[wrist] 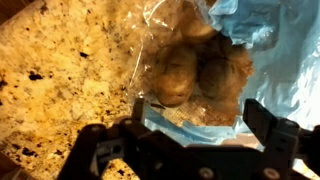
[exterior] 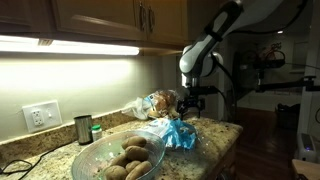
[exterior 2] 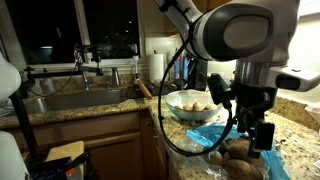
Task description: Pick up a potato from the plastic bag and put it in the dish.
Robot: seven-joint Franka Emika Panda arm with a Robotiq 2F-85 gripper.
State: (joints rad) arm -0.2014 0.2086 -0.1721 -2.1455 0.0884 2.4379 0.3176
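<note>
My gripper (wrist: 195, 110) is open and empty, hovering just above the mouth of the plastic bag (wrist: 235, 35). The bag is crinkled clear and bluish plastic; a few light-brown potatoes (wrist: 172, 80) show inside it, side by side, just beyond my fingertips. In both exterior views the gripper (exterior: 190, 103) (exterior 2: 262, 135) hangs over the bag (exterior: 178, 131) (exterior 2: 222, 140) on the granite counter. The dish (exterior: 112, 160) is a wide clear glass bowl holding several potatoes; it also shows in an exterior view (exterior 2: 192, 103), beside the bag.
A small dark metal cup (exterior: 83, 128) and a green item stand by the wall outlet. A bagged loaf (exterior: 152, 103) lies behind the plastic bag. A sink (exterior 2: 70, 100) with faucet lies along the counter. The counter edge (exterior: 225, 150) is near the bag.
</note>
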